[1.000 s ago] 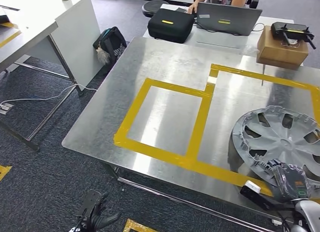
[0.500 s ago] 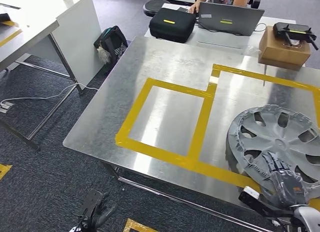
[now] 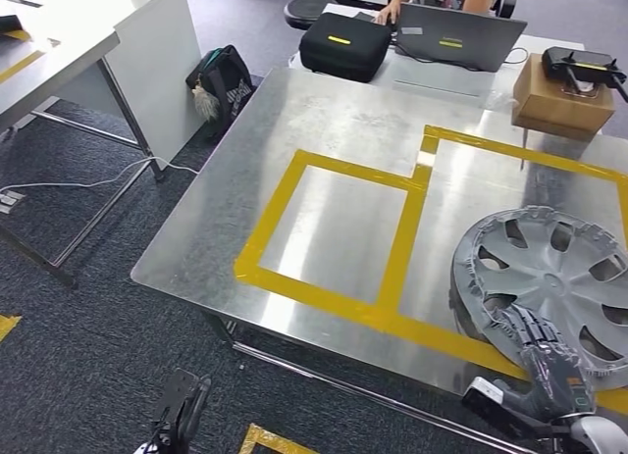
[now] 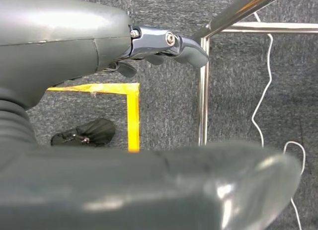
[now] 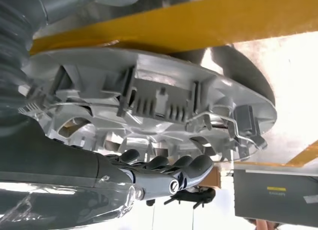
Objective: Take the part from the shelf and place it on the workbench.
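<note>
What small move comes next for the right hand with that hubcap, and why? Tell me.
Probably draw back from the hubcap, now that it lies on the workbench. The right hand is open around its near rim, fingers over the face, and the right wrist view shows the hubcap resting ribbed side up on the metal top over the yellow tape, so drawing back now wouldn't drop it.

**Plenty of room on the left half, right side is crowded**

The tabletop (image 3: 222,219) is bare across its left taped square (image 3: 337,233). The hubcap (image 3: 551,273) fills the near right, with the right hand (image 3: 545,361) on its rim. A cardboard box (image 3: 566,101), black case (image 3: 344,44) and laptop (image 3: 459,37) block the far edge.
</note>
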You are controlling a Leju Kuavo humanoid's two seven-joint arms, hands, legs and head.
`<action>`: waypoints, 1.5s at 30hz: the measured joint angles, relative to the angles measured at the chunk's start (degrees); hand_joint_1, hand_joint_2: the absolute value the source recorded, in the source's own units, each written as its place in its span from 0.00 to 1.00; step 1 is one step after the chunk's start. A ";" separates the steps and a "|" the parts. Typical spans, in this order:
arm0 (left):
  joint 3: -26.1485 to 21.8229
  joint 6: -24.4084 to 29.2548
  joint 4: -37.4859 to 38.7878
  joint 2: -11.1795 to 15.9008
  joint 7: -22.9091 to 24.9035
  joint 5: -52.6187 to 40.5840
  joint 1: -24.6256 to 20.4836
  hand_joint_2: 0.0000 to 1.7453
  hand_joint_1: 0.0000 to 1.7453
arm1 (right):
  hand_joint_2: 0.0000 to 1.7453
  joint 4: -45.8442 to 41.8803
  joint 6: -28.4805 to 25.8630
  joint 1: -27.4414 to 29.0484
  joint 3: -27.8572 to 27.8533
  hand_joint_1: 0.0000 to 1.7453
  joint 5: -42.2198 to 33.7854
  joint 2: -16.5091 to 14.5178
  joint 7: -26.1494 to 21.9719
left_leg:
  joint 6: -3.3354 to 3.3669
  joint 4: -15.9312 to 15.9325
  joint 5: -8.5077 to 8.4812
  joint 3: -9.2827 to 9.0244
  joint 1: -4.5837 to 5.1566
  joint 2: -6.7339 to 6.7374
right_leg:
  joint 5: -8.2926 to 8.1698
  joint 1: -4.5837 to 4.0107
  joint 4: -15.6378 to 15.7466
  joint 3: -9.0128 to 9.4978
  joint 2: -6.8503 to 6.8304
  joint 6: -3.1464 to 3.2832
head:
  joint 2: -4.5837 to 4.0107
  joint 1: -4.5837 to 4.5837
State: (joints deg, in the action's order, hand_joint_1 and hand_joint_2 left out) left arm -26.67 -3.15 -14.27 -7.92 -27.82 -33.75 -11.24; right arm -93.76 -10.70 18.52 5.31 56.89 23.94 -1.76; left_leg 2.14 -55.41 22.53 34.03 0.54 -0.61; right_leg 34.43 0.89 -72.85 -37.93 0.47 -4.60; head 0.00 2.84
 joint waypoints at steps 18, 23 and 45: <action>-0.04 0.42 0.00 0.40 -1.02 1.49 0.39 0.00 0.00 | 0.75 -8.36 -4.58 2.10 -0.12 0.00 -10.27 -6.11 -6.98 | -2.66 -9.52 6.72 -0.46 -0.34 -0.10 | -10.55 -0.12 14.96 2.86 -0.04 3.08 | 0.00 -0.60; -0.09 0.51 0.00 0.43 -1.10 1.77 0.30 0.00 0.00 | 0.00 -11.04 -5.61 3.19 0.06 0.00 -10.54 -7.84 -7.68 | -1.72 0.27 5.35 -5.87 0.11 -0.13 | -12.74 -0.19 15.32 1.77 -0.06 1.56 | 0.00 -0.72; -1.96 9.35 0.06 -0.69 -2.44 3.25 3.38 0.00 0.00 | 0.00 -13.29 -28.47 10.72 14.22 0.00 -10.61 -21.23 -15.38 | -4.69 -16.23 10.05 6.11 -0.74 0.00 | -8.21 -0.39 16.68 7.11 -2.28 4.35 | 0.00 -1.33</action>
State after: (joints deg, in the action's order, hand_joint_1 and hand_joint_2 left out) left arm -28.62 6.21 -14.21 -8.61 -30.26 -30.50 -7.86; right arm -107.05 -39.17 29.25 19.53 46.28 2.71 -17.15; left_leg -2.55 -71.64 32.57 40.14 -0.20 -0.60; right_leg 26.22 0.50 -56.17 -30.82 -1.80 -0.26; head 0.00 1.51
